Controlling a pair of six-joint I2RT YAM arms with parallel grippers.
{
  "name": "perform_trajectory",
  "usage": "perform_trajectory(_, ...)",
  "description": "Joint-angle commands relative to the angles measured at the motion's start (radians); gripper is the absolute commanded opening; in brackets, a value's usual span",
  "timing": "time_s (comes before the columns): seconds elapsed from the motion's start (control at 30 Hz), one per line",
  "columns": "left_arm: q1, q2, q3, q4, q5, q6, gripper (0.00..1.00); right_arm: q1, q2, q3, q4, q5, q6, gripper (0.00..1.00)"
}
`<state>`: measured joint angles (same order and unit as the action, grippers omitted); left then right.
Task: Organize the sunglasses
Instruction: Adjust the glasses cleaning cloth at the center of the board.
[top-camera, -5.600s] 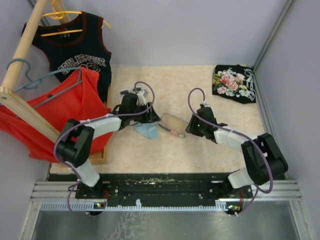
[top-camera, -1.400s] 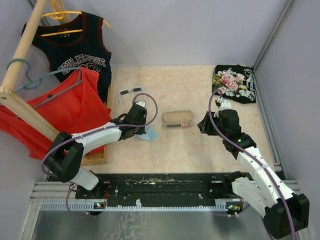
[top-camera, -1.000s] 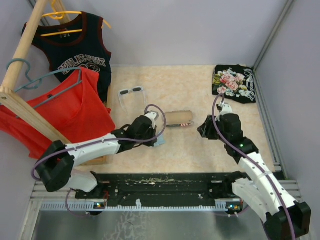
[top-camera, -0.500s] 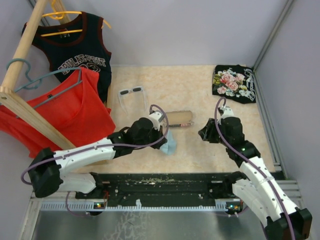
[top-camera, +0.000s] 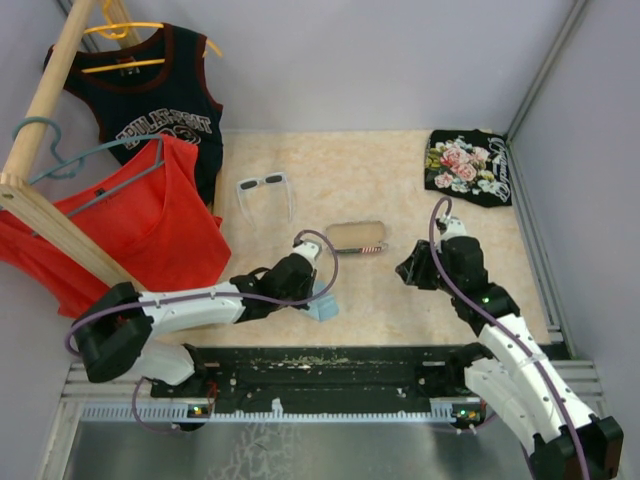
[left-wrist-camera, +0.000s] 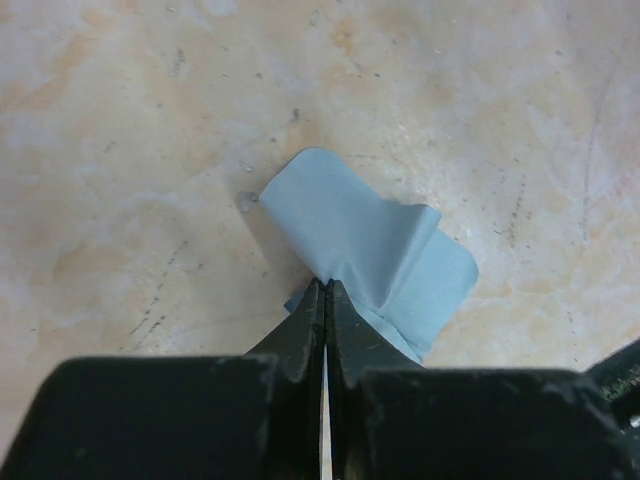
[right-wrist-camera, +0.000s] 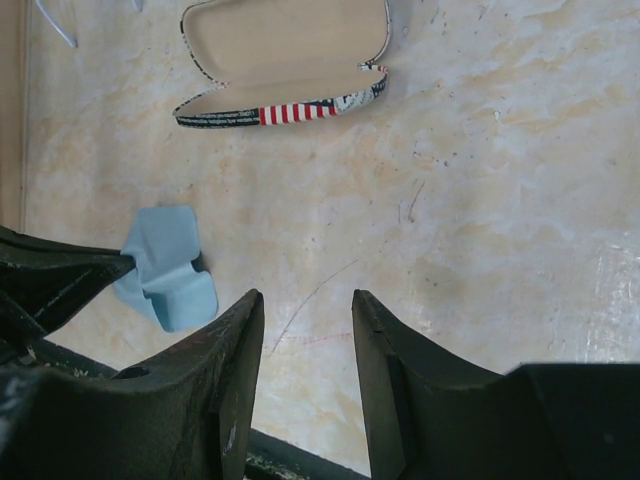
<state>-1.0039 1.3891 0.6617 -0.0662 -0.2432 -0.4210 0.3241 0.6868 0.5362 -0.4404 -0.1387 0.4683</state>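
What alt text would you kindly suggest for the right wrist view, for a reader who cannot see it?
The black right gripper hangs open over a beige marbled table. Ahead lies an open oblong flag-print glasses case, and at left the left gripper pinches a small light-blue cloth.

Here's what I've got on my top view. The sunglasses (top-camera: 264, 184) sit on the tabletop (top-camera: 400, 170) toward the far left, just beside the rack (top-camera: 50, 90) along the left edge. The case (top-camera: 356, 237) lies mid-tabletop, to their right and nearer me. The cloth (top-camera: 322, 303) is down by the front edge, left of the case, pinched in my left gripper (left-wrist-camera: 325, 300). My right gripper (top-camera: 406, 268) hangs right of the case, not touching it. A shirt (top-camera: 468, 167) lies in the far right corner.
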Motion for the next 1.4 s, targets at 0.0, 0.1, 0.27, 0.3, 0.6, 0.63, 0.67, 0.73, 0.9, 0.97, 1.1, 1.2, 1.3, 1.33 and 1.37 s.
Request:
perform_trajectory(0.0,-0.004,-0.030,-0.008,-0.032,-0.146,-0.013,0.00,-0.002,-0.019,-0.017,0.056,-0.021,0.045,0.41)
perform_trajectory(0.1,-0.004,-0.022,-0.015,-0.056,-0.190,-0.024,0.01,0.005,-0.015,-0.039,0.076,-0.029,0.073,0.41)
perform_trajectory(0.27,-0.004,-0.019,-0.043,-0.058,-0.200,-0.047,0.13,0.090,-0.010,-0.064,0.096,0.016,0.123,0.44)
perform_trajectory(0.3,-0.004,-0.024,-0.050,-0.057,-0.197,-0.053,0.15,0.126,-0.007,-0.069,0.097,0.045,0.132,0.45)
perform_trajectory(0.6,-0.004,-0.083,-0.116,-0.030,-0.170,-0.102,0.32,0.401,0.150,-0.132,0.396,0.103,0.260,0.49)
perform_trajectory(0.63,-0.004,-0.084,-0.123,-0.021,-0.161,-0.104,0.31,0.416,0.197,-0.126,0.440,0.085,0.260,0.49)
perform_trajectory(0.67,-0.004,-0.084,-0.130,-0.015,-0.155,-0.107,0.30,0.432,0.251,-0.116,0.481,0.071,0.257,0.49)
perform_trajectory(0.73,-0.004,-0.083,-0.145,-0.004,-0.145,-0.117,0.25,0.458,0.347,-0.088,0.553,0.054,0.243,0.49)
perform_trajectory(0.9,-0.004,-0.092,-0.190,0.030,-0.136,-0.124,0.19,0.471,0.566,-0.027,0.705,-0.006,0.196,0.51)
perform_trajectory(0.97,-0.004,-0.096,-0.202,0.040,-0.140,-0.123,0.19,0.471,0.641,0.008,0.745,-0.044,0.178,0.52)
perform_trajectory(1.1,-0.004,-0.102,-0.214,0.064,-0.128,-0.117,0.19,0.471,0.771,0.083,0.783,-0.115,0.156,0.54)
perform_trajectory(1.2,-0.004,-0.096,-0.212,0.067,-0.122,-0.111,0.18,0.471,0.832,0.107,0.819,-0.145,0.170,0.54)
perform_trajectory(1.3,-0.005,-0.092,-0.212,0.066,-0.128,-0.115,0.17,0.470,0.883,0.135,0.825,-0.156,0.180,0.54)
perform_trajectory(1.33,-0.004,-0.092,-0.214,0.067,-0.127,-0.116,0.17,0.470,0.898,0.145,0.820,-0.157,0.179,0.54)
perform_trajectory(1.37,-0.004,-0.092,-0.217,0.069,-0.126,-0.117,0.17,0.470,0.912,0.151,0.821,-0.159,0.181,0.54)
